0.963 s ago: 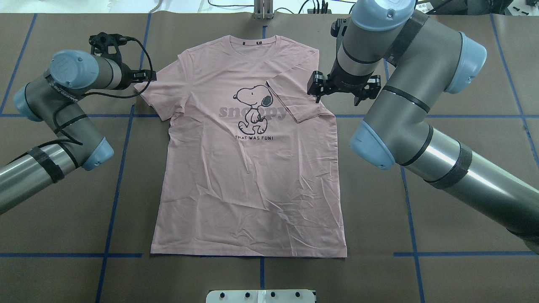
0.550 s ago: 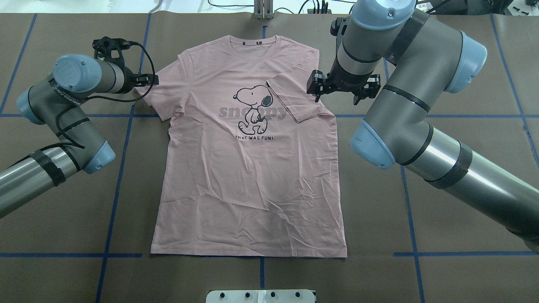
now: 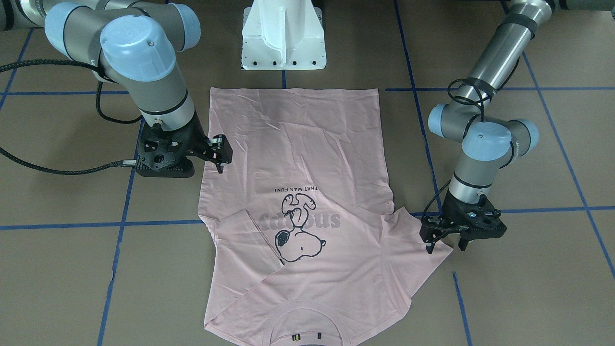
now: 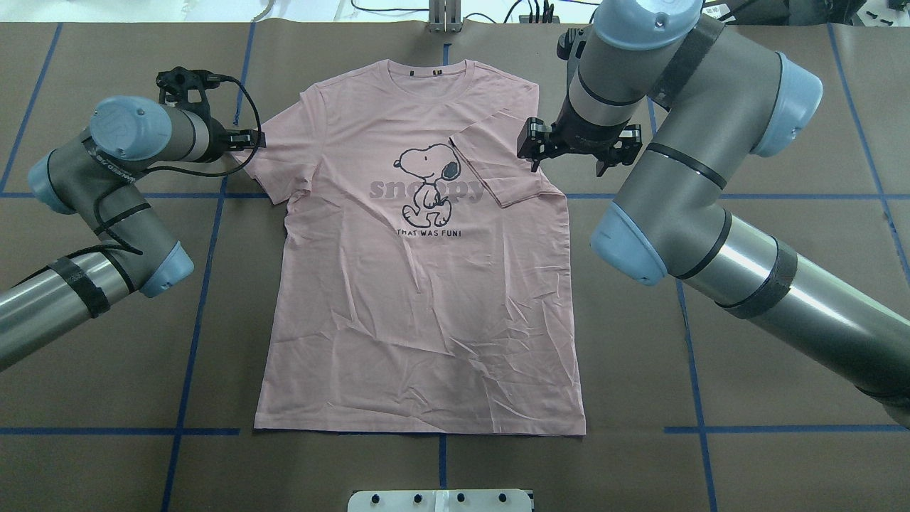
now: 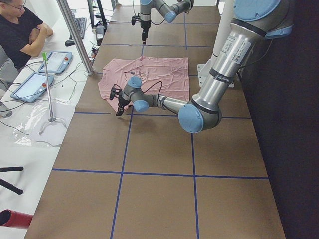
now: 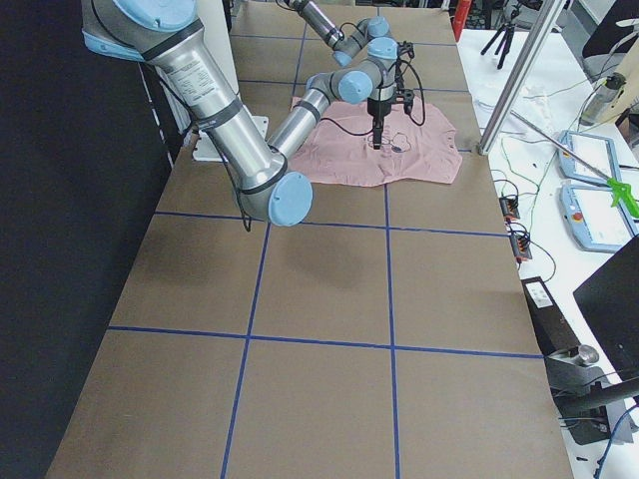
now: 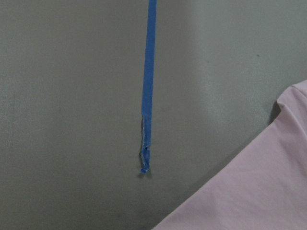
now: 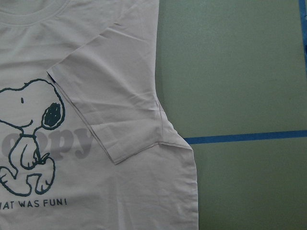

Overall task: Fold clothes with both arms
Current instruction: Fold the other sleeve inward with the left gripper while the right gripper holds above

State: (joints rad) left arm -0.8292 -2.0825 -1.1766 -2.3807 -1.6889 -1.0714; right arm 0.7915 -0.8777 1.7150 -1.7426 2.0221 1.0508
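Observation:
The pale pink T-shirt (image 4: 419, 284) lies flat on the brown table, print up, collar at the far side. Its right sleeve (image 4: 498, 174) is folded in over the chest; the right wrist view (image 8: 110, 110) shows this fold. Its left sleeve (image 3: 423, 235) lies spread out. My left gripper (image 3: 446, 246) is open, fingertips pointing down at that sleeve's outer edge; it also shows in the overhead view (image 4: 250, 139). The left wrist view shows only a sleeve corner (image 7: 259, 191). My right gripper (image 4: 567, 169) is open and empty above the shirt's right edge, beside the folded sleeve.
The white pedestal block (image 3: 283, 38) stands just in front of the shirt's hem. Blue tape lines (image 4: 192, 313) grid the table. A black cable (image 3: 48, 168) trails beside the right arm. An operator (image 5: 20, 30) sits at a side desk with tablets.
My left gripper has moved a little toward the shirt, to the edge of the left sleeve. The right gripper has shifted only slightly. The shirt has not moved.

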